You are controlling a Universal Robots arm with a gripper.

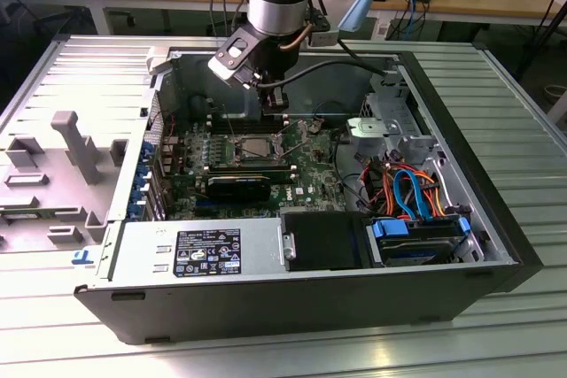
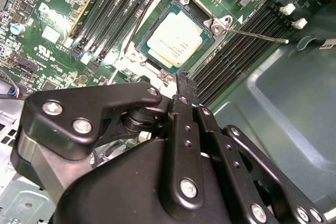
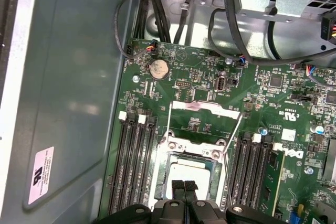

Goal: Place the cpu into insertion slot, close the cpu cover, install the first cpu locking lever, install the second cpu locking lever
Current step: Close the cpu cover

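The cpu [image 2: 176, 38] lies flat in the insertion slot [image 2: 137, 53] on the green board, its silvery top facing up. The cpu cover [image 3: 193, 153] is raised open beside the chip [image 3: 190, 174]. One thin locking lever [image 2: 257, 35] sticks out sideways over the black memory slots. A second lever [image 2: 137, 22] runs along the opposite side of the socket. My gripper [image 2: 181, 80] hovers just above the socket's edge, shut with nothing between its fingers. In the exterior view my gripper [image 1: 276, 121] hangs over the socket [image 1: 257, 146] inside the open computer case.
Long black memory slots [image 3: 134, 161] flank the socket on both sides. A black graphics card [image 1: 239, 186] lies below it in the exterior view. Cables [image 1: 407, 188] and a drive bay [image 1: 416, 236] fill the case on the exterior view's right. The grey power supply [image 1: 199, 250] sits at the front.
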